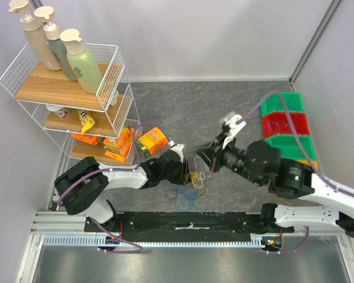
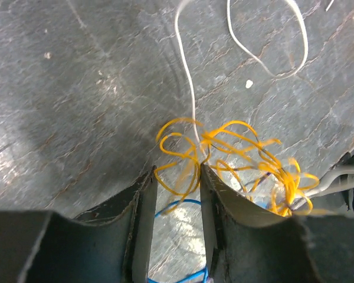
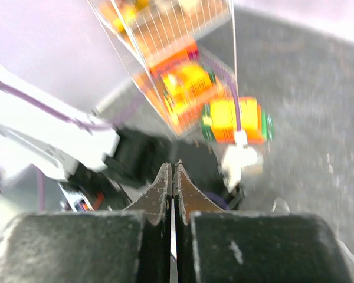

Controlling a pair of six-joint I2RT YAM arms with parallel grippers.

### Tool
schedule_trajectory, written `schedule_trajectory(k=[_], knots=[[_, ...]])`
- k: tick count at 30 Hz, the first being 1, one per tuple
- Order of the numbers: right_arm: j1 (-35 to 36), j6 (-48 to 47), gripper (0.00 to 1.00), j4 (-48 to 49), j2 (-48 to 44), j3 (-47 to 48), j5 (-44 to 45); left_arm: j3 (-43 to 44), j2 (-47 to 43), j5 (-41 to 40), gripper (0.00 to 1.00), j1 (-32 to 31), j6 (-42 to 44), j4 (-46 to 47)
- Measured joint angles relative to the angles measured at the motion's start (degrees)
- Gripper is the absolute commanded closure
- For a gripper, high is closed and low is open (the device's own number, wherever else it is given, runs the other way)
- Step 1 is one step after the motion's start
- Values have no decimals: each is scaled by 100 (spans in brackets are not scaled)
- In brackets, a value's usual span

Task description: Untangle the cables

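- The jaws of the left gripper (image 2: pixel 177 174) are held apart, low over the bench (image 2: pixel 65 100), and a loop of the yellow cable (image 2: pixel 236 150) is laid across the gap at their tips.
- A blue cable (image 2: pixel 176 205) is seen on the bench beneath that gap.
- A white cable (image 2: pixel 187 76) is run from the yellow tangle away across the bench.
- The jaws of the right gripper (image 3: pixel 173 170) are pressed shut; whether a strand is pinched cannot be told.
- The tangle is found between the two grippers, near the bench's front edge; a wire shelf (image 1: pixel 115 76) is stood far left.
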Motion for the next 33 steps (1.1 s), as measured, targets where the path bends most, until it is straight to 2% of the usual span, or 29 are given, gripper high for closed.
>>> schedule_trajectory(k=[6, 14, 22, 33], knots=[[7, -758, 100, 153, 678, 2378, -44, -208, 63, 76, 58, 7, -109, 555], [15, -1644, 100, 448, 1515, 5049, -210, -474, -186, 37, 58, 9, -111, 647], [15, -2457, 100, 1182, 2247, 6655, -389, -595, -328, -74, 58, 11, -111, 621], [26, -3814, 100, 3080, 3305, 7967, -992, -798, -686, -398, 57, 61, -109, 415]])
